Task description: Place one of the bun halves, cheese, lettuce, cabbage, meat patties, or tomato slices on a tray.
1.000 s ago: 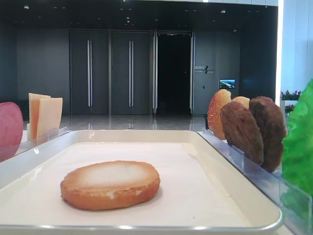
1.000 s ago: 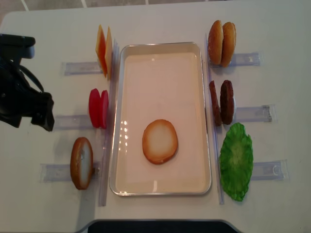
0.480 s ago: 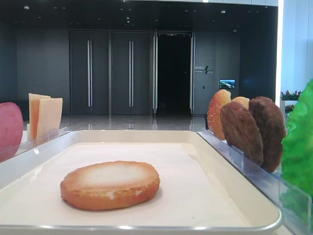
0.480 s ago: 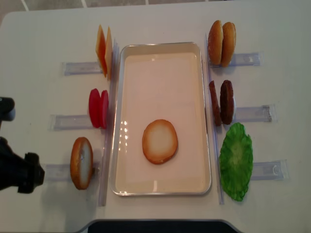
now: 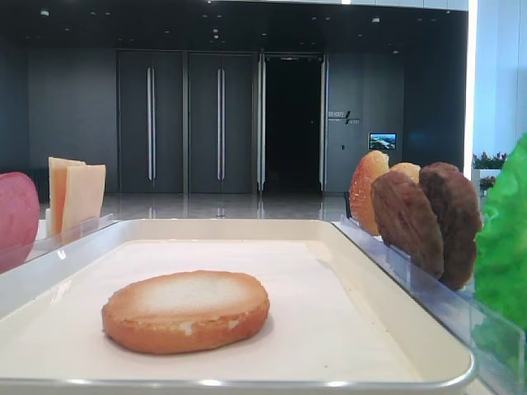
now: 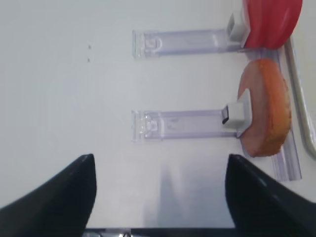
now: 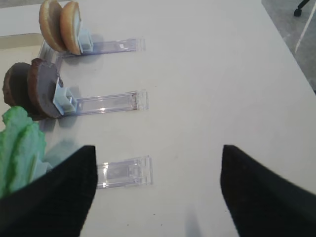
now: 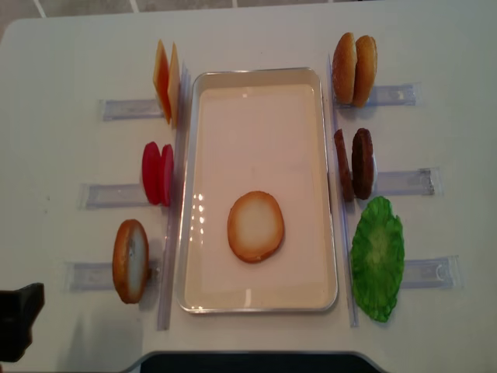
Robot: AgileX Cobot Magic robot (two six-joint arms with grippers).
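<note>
One bun half [image 8: 255, 226] lies flat, pale face up, on the cream tray [image 8: 256, 78]. Another bun half [image 8: 130, 260] stands in the near left rack, with tomato slices [image 8: 157, 173] and cheese [image 8: 165, 81] behind it. On the right stand two bun halves [image 8: 354, 69], meat patties [image 8: 354, 163] and lettuce [image 8: 378, 258]. My left gripper [image 6: 160, 197] is open and empty over bare table, left of the racked bun half [image 6: 264, 114]. My right gripper [image 7: 158, 192] is open and empty, right of the lettuce [image 7: 19, 143].
Clear plastic racks [image 8: 404, 183] stick out on both sides of the tray. One rack's bare end [image 7: 123, 172] lies just ahead of my right gripper's left finger. The left arm [image 8: 17, 318] shows at the table's near left corner.
The left arm has drawn back from beside the tomato rack to the table's near left corner. The food and the tray have not moved.
</note>
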